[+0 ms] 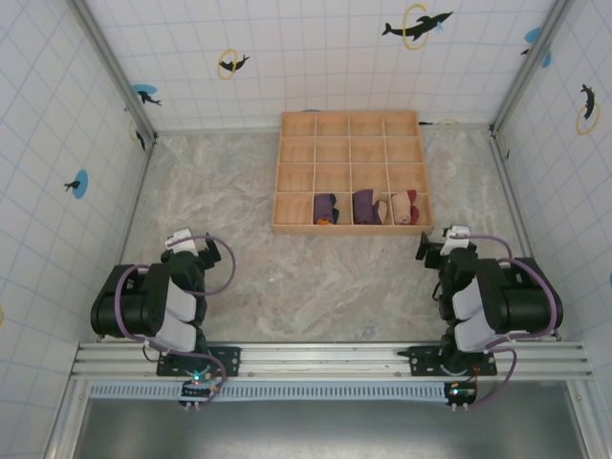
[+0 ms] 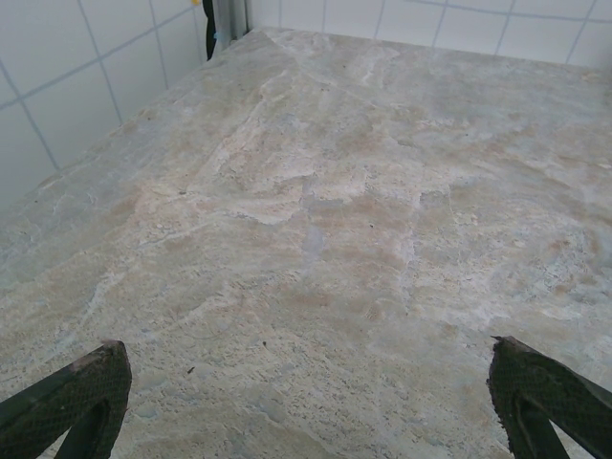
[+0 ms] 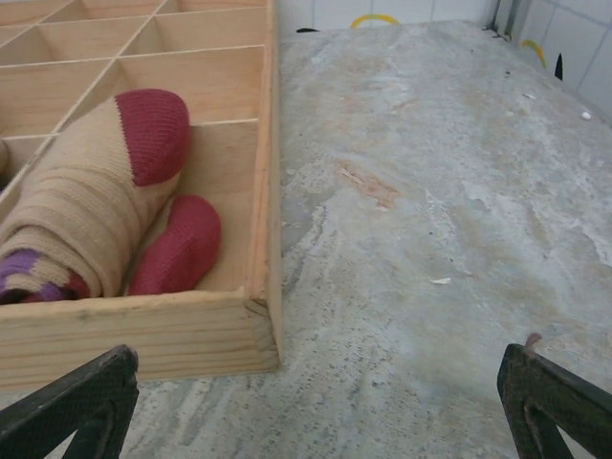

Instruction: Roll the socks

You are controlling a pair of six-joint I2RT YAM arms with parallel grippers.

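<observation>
- Top view: the socks [image 1: 363,207] sit as three bundles in the near row of the wooden tray [image 1: 349,119], one per compartment, second to fourth from the left. Both arms are folded low by their bases. The left gripper [image 1: 212,254] is well apart from the tray; the right gripper [image 1: 428,251] is near its near-right corner.
- Left wrist: the left gripper [image 2: 306,349] has its fingers spread wide with nothing between them, above the bare table [image 2: 316,191].
- Right wrist: the right gripper [image 3: 317,352] is likewise spread and empty. The tan sock [image 3: 86,201] lies bundled in the corner compartment.
- Handling, my judgement: light, soft knit that squashes under the pads and springs loose if pinched at an end. I'd grip across the thick middle of the roll, not the red tip.
</observation>
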